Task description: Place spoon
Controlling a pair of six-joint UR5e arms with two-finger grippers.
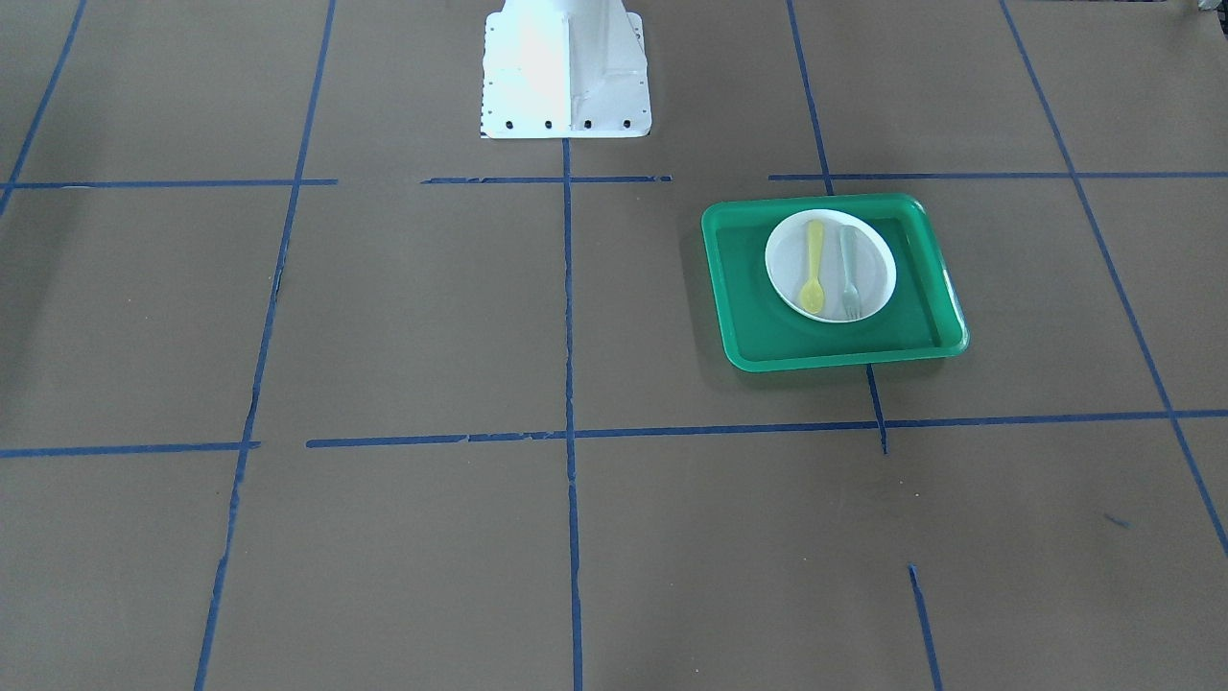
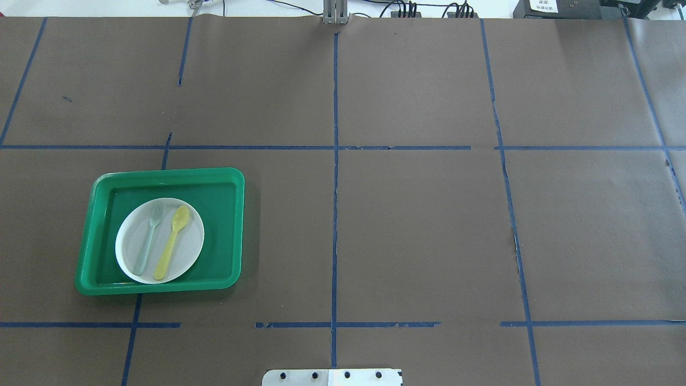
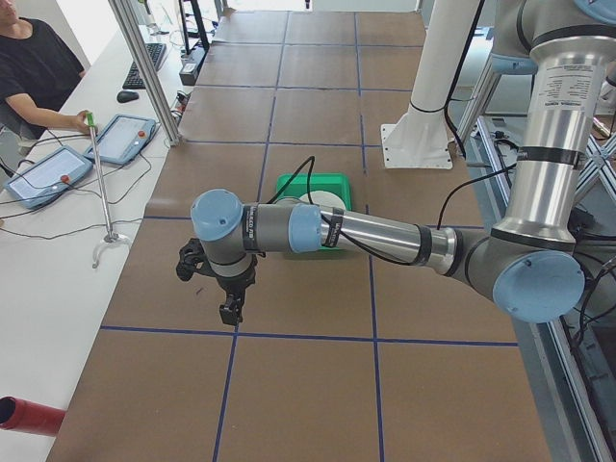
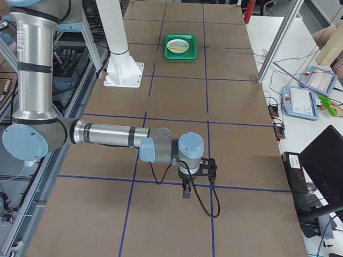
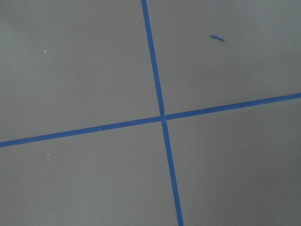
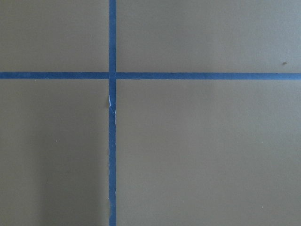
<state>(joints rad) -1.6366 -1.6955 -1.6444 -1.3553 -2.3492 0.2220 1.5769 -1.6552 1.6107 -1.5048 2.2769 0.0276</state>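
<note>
The yellow spoon point(image 2: 171, 242) lies on a white plate point(image 2: 188, 252) beside a pale grey-green fork point(image 2: 148, 236), inside a green tray point(image 2: 225, 225) on the robot's left side of the table. It also shows in the front-facing view point(image 1: 814, 267) and far off in the exterior right view point(image 4: 181, 46). My left gripper point(image 3: 231, 310) shows only in the exterior left view, above bare table, far from the tray; I cannot tell if it is open. My right gripper point(image 4: 186, 190) shows only in the exterior right view, over bare table; I cannot tell its state.
Brown paper with blue tape lines covers the table point(image 2: 418, 225). The robot's white base point(image 1: 566, 72) stands at mid-table edge. Both wrist views show only tape crossings. An operator point(image 3: 34, 67) sits at a side desk with tablets point(image 3: 125, 137).
</note>
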